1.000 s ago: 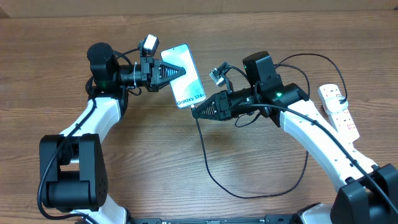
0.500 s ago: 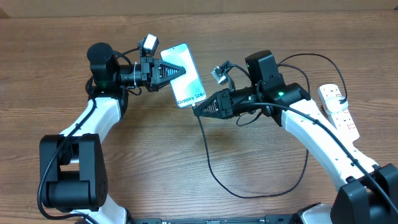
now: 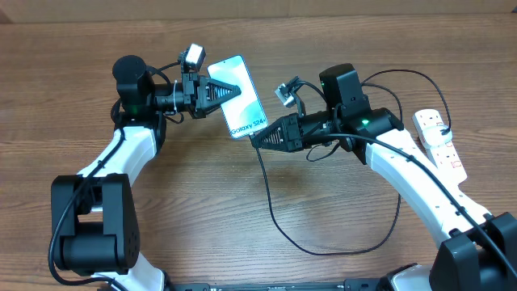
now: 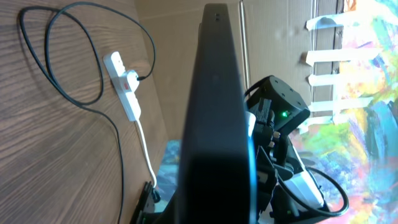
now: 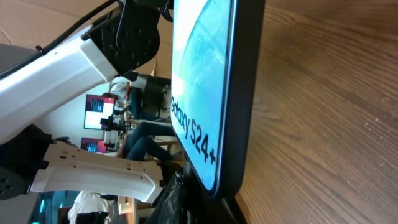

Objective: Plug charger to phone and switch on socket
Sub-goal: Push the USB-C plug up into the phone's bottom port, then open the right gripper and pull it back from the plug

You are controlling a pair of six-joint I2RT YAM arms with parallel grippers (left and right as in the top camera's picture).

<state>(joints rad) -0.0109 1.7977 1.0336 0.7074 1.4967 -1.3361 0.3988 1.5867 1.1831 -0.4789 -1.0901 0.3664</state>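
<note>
Your left fingers (image 3: pixel 218 91) grip the phone (image 3: pixel 250 105) while your right fingers (image 3: pixel 275 137) pinch the charger (image 3: pixel 271 214) at its lower edge (already in the socket (image 3: pixel 440 141)): next, open and let go.

The phone (image 5: pixel 205 74) — its screen — reads "Galaxy S24+".

The phone (image 3: pixel 250 111) sits upper centre of the overhead frame, between the left gripper (image 3: pixel 235 91) and the right gripper (image 3: pixel 255 143) — the charger cable (image 3: pixel 268 212) loops below, and the power strip (image 3: pixel 442 145) lies at the right edge.
</note>
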